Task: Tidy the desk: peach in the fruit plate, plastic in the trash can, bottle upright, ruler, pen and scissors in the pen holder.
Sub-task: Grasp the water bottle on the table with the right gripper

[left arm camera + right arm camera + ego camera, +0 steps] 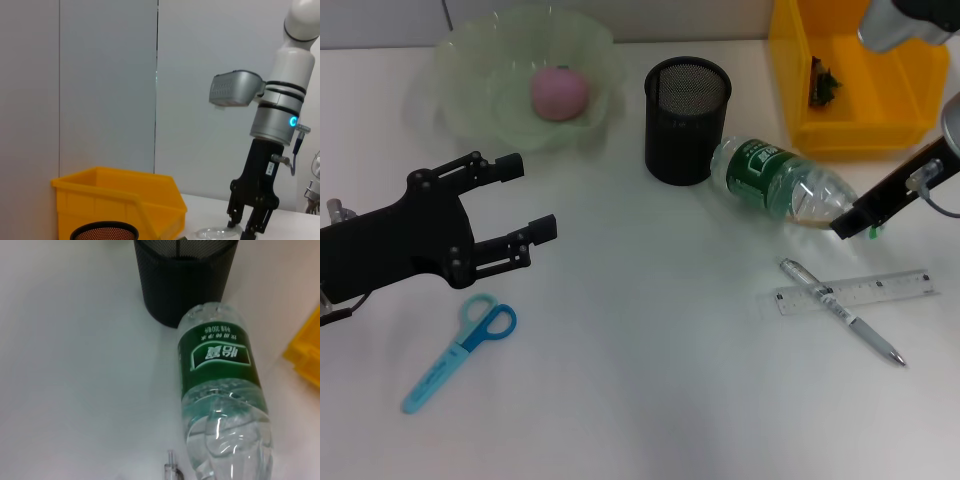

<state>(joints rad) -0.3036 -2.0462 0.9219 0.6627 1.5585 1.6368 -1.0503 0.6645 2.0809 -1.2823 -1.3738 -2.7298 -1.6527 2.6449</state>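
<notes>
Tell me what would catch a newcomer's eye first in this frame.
The water bottle lying on its side in the middle, its base against the black mesh pen holder, with the right gripper at its neck end. Next, the pink peach already in the pale green fruit plate at the back left, and the open left gripper above the blue scissors.

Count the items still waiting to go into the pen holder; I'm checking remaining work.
3: scissors near the left hand; pen lying across the ruler at right. None seen hidden.
</notes>
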